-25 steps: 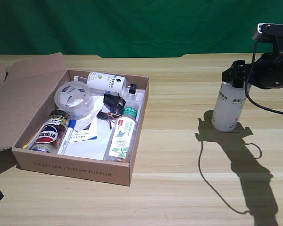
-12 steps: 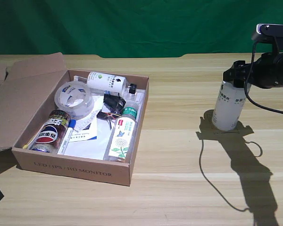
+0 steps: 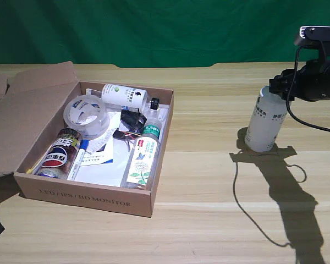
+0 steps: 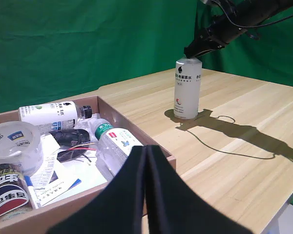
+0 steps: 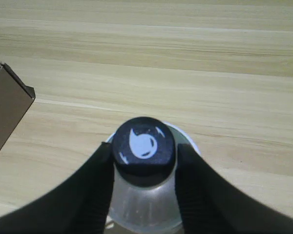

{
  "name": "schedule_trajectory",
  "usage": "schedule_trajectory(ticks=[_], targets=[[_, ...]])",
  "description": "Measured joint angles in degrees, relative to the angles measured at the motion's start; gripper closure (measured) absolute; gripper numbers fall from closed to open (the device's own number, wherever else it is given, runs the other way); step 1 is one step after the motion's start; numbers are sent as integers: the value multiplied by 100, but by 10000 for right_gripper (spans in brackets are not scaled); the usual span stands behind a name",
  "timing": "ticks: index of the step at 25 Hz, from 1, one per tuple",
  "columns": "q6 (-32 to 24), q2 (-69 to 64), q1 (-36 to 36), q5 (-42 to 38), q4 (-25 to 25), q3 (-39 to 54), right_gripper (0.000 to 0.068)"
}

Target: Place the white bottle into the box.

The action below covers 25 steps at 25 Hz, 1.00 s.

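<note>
The white bottle (image 3: 265,124) stands on the wooden table at the exterior view's right, well apart from the box (image 3: 88,195), leaning slightly. My right gripper (image 3: 278,88) holds it at the top. In the right wrist view the black fingers (image 5: 95,180) press on both sides of its black cap (image 5: 143,146), so the gripper (image 5: 143,152) is shut on it. The left wrist view shows the bottle (image 4: 187,90) with dark lettering, the gripper (image 4: 198,48) on its cap, and the box's wall (image 4: 136,127). A corner of the box (image 5: 5,112) shows in the right wrist view.
The open box holds a smaller white bottle (image 3: 124,95), a tape roll (image 3: 87,114), a clear bottle with a green cap (image 3: 144,157), a can (image 3: 60,154) and a pen (image 3: 77,159). The parked left gripper (image 4: 146,195) fills the left wrist view's foreground. A green backdrop stands behind.
The right gripper and the bottle's top have shifted slightly up and toward the exterior view's right. The bottle now leans a little more. The box's contents have not moved.
</note>
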Motion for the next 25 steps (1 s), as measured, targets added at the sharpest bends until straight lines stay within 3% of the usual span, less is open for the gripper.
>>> schedule_trajectory(ticks=[12,25], targets=[[-294,-11,0,148,4,-21,398],[-365,-677,10,2527,112,-831,398]])
